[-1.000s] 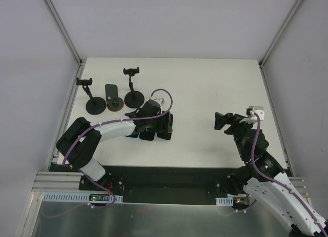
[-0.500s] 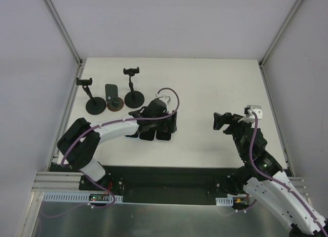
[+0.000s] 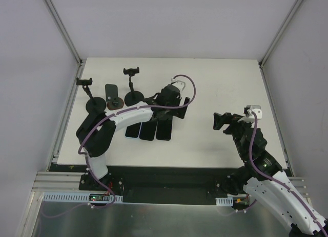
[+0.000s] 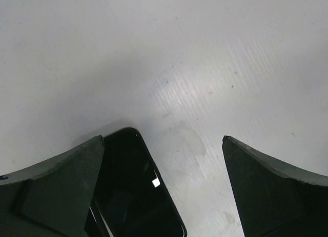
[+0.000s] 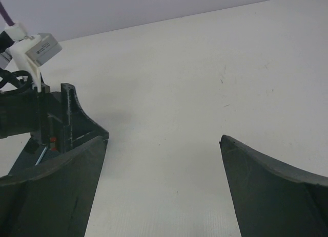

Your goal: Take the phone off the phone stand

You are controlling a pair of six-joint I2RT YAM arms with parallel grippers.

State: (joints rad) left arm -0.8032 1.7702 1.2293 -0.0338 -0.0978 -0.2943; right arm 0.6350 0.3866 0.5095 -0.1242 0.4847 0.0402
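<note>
A dark phone (image 3: pixel 110 90) stands in the middle phone stand, the one with a brown round base (image 3: pixel 117 105), at the far left of the table. My left gripper (image 3: pixel 177 108) is open and empty to the right of it, over the far end of three dark phones (image 3: pixel 148 130) that lie flat side by side. The left wrist view shows the end of one flat phone (image 4: pixel 138 191) by my left finger (image 4: pixel 51 191). My right gripper (image 3: pixel 223 121) is open and empty at the right, over bare table (image 5: pixel 169 160).
Two empty black stands flank the phone's stand: one on the left (image 3: pixel 95 105) with its clamp (image 3: pixel 83 82), one on the right (image 3: pixel 134 98) with its clamp (image 3: pixel 131 71). White walls enclose the table on three sides.
My left gripper has moved from over the flat phones toward the far right and away from them. The right arm has barely moved.
</note>
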